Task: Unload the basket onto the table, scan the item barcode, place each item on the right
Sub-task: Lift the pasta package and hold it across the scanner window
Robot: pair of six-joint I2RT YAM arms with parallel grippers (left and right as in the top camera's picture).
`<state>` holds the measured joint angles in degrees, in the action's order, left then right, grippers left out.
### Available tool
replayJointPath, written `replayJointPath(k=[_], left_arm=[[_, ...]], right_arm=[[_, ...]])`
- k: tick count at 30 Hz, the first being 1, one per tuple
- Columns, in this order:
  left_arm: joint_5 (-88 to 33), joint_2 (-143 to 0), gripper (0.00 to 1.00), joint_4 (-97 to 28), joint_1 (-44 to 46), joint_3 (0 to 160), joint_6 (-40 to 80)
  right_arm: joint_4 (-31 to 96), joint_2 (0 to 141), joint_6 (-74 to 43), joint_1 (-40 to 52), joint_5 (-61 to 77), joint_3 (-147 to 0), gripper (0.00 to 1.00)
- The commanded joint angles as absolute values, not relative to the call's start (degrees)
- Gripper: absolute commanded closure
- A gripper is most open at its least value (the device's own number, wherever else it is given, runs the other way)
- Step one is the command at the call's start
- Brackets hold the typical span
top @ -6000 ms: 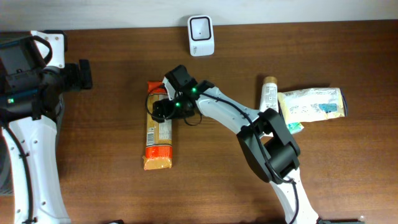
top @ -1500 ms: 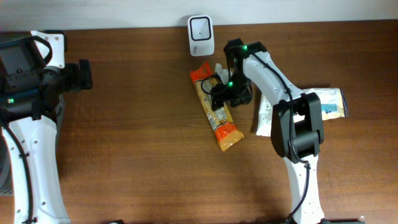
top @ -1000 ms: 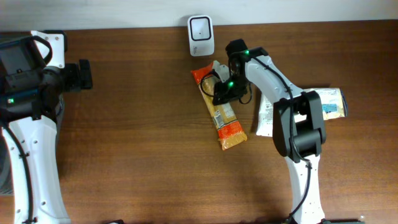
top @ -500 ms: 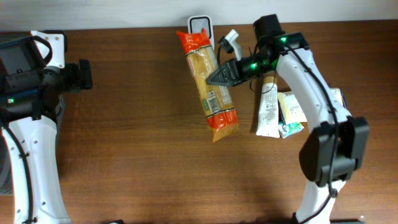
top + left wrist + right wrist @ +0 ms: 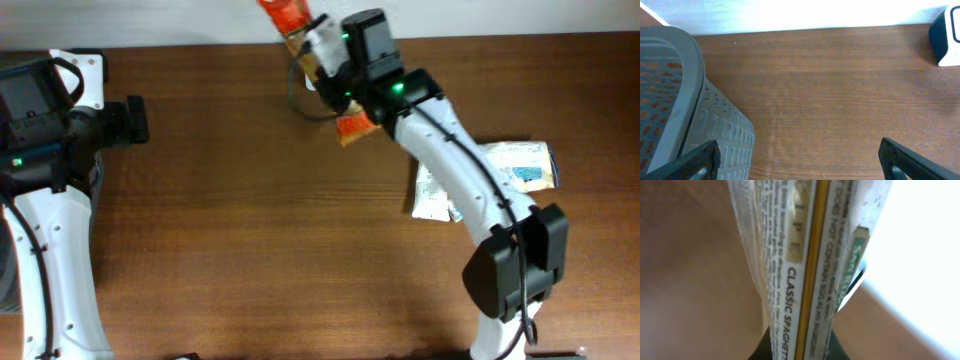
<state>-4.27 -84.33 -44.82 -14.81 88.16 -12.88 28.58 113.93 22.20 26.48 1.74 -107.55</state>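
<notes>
The item is a long packet of spaghetti (image 5: 352, 126) with orange ends. It hangs in the air over the table's back edge, with my right gripper (image 5: 330, 78) shut on its middle. In the right wrist view the spaghetti packet (image 5: 807, 265) stands edge-on between the jaws of the right gripper (image 5: 801, 350). The overhead view shows no scanner, because the packet and the arm cover that spot. The white scanner (image 5: 947, 35) shows at the right edge of the left wrist view. My left gripper (image 5: 135, 120) stays at the far left, and in its own view the left gripper (image 5: 800, 165) is open and holds nothing.
A white tube (image 5: 432, 195) and a pale pouch (image 5: 515, 165) lie on the right of the wooden table (image 5: 250, 230). A grey perforated basket (image 5: 670, 100) stands close to the left gripper. The white wall runs along the table's back edge.
The right arm has swung the spaghetti packet up and back-left, so it now covers the scanner from above. The left arm has not moved.
</notes>
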Motion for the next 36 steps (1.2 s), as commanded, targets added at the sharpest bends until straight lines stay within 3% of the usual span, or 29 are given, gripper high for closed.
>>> replayJointPath(k=[1,4,10,30,33,36], left_arm=[[-4.7,-84.2,0.01,-44.7,-15.2,88.4,-13.8],[-4.7,-84.2,0.01,-44.7,-15.2,88.4,-13.8],[-4.7,-84.2,0.01,-44.7,-15.2,88.4,-13.8],[-4.7,-84.2,0.01,-44.7,-15.2,88.4,-13.8],[-4.7,-84.2,0.01,-44.7,-15.2,88.4,-13.8],[-4.7,-84.2,0.01,-44.7,-15.2,88.4,-13.8]], right_arm=[[17.1,112.5,43.9,28.6,-9.5,-109.4,0.96],[-1.7,118.5,51.8,28.9,-17.1,-109.4,0.96],[-39.8,138.8,77.1,28.9,-12.0,-109.4,0.96],[-34.7,139.3,78.0,27.9,-11.2,-109.4,0.96],[-25.2,133.5,77.5,27.2,-14.2,-109.4,0.96],[-6.2,121.5,59.1,27.3,-16.8,-109.4,0.96]])
